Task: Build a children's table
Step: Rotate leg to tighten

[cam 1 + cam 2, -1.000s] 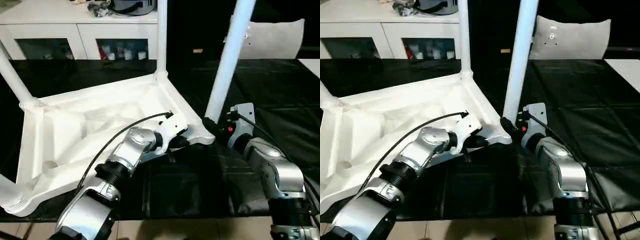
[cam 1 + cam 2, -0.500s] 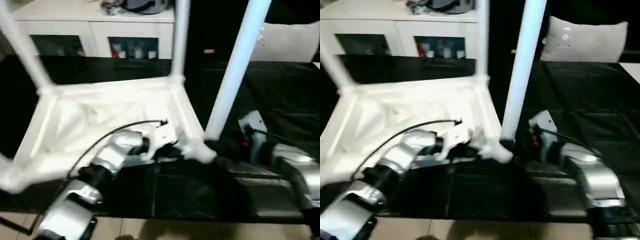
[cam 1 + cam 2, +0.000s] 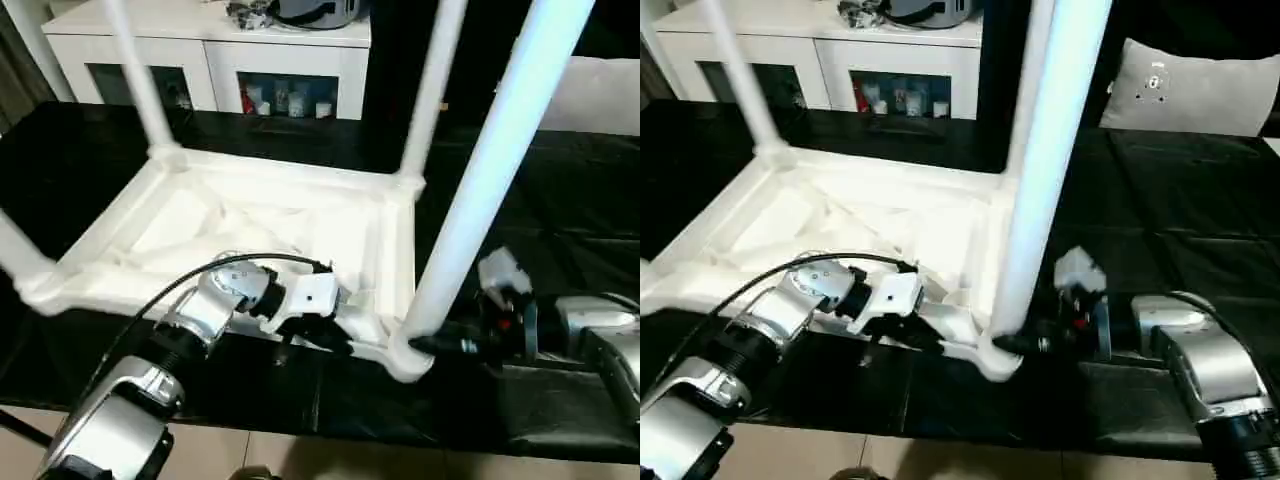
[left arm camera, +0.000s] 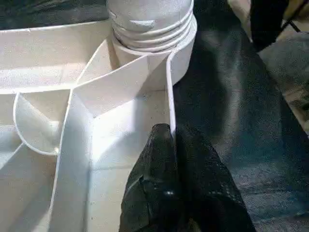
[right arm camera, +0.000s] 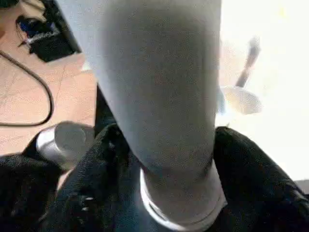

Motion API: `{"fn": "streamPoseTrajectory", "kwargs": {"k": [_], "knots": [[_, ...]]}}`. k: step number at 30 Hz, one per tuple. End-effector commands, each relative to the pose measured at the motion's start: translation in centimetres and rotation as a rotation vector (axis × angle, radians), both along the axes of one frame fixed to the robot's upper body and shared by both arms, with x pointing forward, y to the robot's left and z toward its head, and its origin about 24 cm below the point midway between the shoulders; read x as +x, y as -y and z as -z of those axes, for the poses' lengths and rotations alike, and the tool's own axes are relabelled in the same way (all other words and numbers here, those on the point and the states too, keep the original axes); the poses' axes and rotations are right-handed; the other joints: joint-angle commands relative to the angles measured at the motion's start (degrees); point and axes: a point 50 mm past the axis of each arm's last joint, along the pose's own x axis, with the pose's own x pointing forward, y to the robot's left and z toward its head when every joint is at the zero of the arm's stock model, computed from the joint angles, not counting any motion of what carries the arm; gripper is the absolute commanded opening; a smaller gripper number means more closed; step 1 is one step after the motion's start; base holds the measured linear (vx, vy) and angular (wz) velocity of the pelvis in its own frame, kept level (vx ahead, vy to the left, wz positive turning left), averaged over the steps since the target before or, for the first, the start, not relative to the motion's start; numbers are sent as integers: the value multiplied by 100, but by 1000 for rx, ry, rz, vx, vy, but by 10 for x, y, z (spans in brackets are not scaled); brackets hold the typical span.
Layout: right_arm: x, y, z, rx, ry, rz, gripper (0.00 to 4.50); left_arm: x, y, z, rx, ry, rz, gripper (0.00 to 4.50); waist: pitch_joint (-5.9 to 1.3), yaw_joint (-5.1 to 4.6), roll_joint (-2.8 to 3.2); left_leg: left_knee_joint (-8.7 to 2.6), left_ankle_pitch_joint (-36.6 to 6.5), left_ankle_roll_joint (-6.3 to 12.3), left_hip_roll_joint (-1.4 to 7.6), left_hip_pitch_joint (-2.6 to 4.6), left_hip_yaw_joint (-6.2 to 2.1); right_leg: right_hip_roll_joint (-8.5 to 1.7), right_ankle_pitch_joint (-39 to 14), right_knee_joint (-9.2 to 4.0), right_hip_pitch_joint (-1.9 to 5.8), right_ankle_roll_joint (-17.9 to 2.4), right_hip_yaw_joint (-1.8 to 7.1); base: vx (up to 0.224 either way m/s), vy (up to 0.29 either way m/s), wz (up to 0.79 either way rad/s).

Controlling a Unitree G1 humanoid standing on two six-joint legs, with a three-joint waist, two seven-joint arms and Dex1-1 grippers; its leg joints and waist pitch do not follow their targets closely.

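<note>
Up close, left pincer (image 4: 171, 140) pinches tabletop rim (image 4: 170, 96); right pincer (image 5: 164, 159) straddles near-corner leg (image 5: 159, 87), clamp unclear.

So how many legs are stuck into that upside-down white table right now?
4. One at the near right corner, between the right gripper's fingers; one at the far right corner; one at the far left corner; one at the near left corner.

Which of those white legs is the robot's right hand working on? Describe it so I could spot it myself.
Find the white table top lying upside down on the black-covered worktable, legs pointing up. Go to the corner nearest the robot, on its right. The leg rising there looks the thickest, and it alone has the right hand at its base, a black finger on either side.
</note>
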Motion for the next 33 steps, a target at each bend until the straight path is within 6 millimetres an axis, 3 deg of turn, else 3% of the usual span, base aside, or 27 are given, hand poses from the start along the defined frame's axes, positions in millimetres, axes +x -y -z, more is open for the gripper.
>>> {"fn": "streamPoseTrajectory", "kwargs": {"k": [1,4,8,11,17,19,20,21,22,23,24,25,26,27,28,29,30,31,32,33], "knots": [[-2,-1,-1,-9,-7,-41,255,-2,8,-4,30,27,85,0,-368,-24,-130,-398,-610,445,475,31,-141,-596,-1919,-389,310,-466,469,0,0,0],[-1,1,3,-4,-23,-50,217,-2,7,-4,28,27,84,0,-377,-22,-131,-394,-567,444,477,21,-148,-597,-1869,-382,315,-461,466,0,0,0],[2,3,11,-4,-33,-45,205,-2,7,-3,23,19,80,0,-375,-32,-132,-393,-603,439,466,19,-141,-591,-1945,-395,315,-481,449,0,0,0],[14,2,32,45,-77,2,201,-5,9,-4,-3,-39,73,0,-362,-62,-123,-388,-738,406,441,6,-130,-602,-2146,-437,313,-499,420,0,0,0],[38,-11,63,66,-89,234,198,2,20,-7,-75,-69,-81,0,-293,-360,-114,-401,-1467,150,434,80,-185,-586,-3100,-580,279,-351,329,0,0,0],[52,-11,82,-9,-86,437,197,8,28,-7,-90,-68,-194,0,-232,-511,-106,-360,-1945,13,397,142,-220,-588,-3711,-685,260,-153,199,0,0,0],[54,-9,84,-25,-87,481,196,9,30,-7,-93,-66,-220,0,-215,-642,-52,-311,-2334,-90,385,255,-242,-562,-3974,-819,227,37,69,0,0,0],[57,-6,88,-50,-90,548,196,11,33,-7,-98,-63,-259,0,-203,-716,-49,-314,-2541,-109,397,268,-278,-541,-3998,-839,242,112,-6,0,0,0],[59,-5,91,-65,-94,588,195,12,35,-7,-103,-63,-283,0,-163,-914,111,-508,-3518,-211,642,226,-416,-458,-3541,-701,430,151,-174,0,0,0],[64,2,96,-91,-114,730,195,17,41,-8,-117,-61,-376,0,-171,-926,157,-753,-3985,-291,828,63,-486,-401,-2836,-240,617,28,-34,0,0,0],[64,2,96,-91,-114,730,195,17,41,-8,-117,-61,-376,0,-167,-895,200,-1043,-4433,-403,968,-126,-515,-331,-1865,440,737,-194,147,-63,24,-11],[66,7,99,-108,-129,831,194,21,47,-8,-127,-59,-451,0,-204,-969,-68,-816,-4280,-423,551,315,-308,-350,-1417,118,233,-483,505,0,0,0],[66,9,100,-116,-131,862,194,22,50,-9,-134,-58,-482,0,-280,-1014,-201,-535,-3584,-424,334,183,-371,-583,-2362,-133,310,-590,595,0,0,0],[66,13,102,-134,-134,926,193,25,55,-9,-147,-58,-549,0,-225,-897,-116,-367,-2870,-407,204,88,-321,-755,-3505,-339,329,-507,586,12,-70,-8],[64,15,102,-123,-132,947,193,27,60,-9,-155,-49,-583,0,-269,-700,-315,-75,-990,61,115,0,-224,-843,-4611,-567,348,-147,634,-51,-68,-18],[62,14,96,-77,-95,933,193,27,67,-9,-169,-38,-628,0,-271,-638,-295,-145,-671,133,128,-89,-218,-753,-4313,-514,405,-125,613,-51,-68,-18],[62,14,96,-77,-95,933,193,27,67,-9,-169,-38,-628,0,-280,-589,-263,-240,-527,188,179,-106,-224,-656,-3874,-476,402,-190,586,4,-53,-7],[62,10,91,-50,-67,907,249,27,69,-9,-175,-34,-636,0,-309,-580,-236,-331,-493,287,281,-130,-257,-515,-2876,-359,391,-391,559,0,0,0],[63,2,82,-22,-24,863,263,26,71,-9,-177,-23,-630,0,-353,-556,-201,-344,-504,345,343,-91,-274,-466,-2096,-277,376,-633,552,0,0,0],[64,-3,77,-11,-10,841,263,26,70,-9,-172,-13,-622,0,-372,-544,-214,-352,-416,422,373,-94,-287,-455,-1477,-193,394,-831,560,0,0,0]]}}
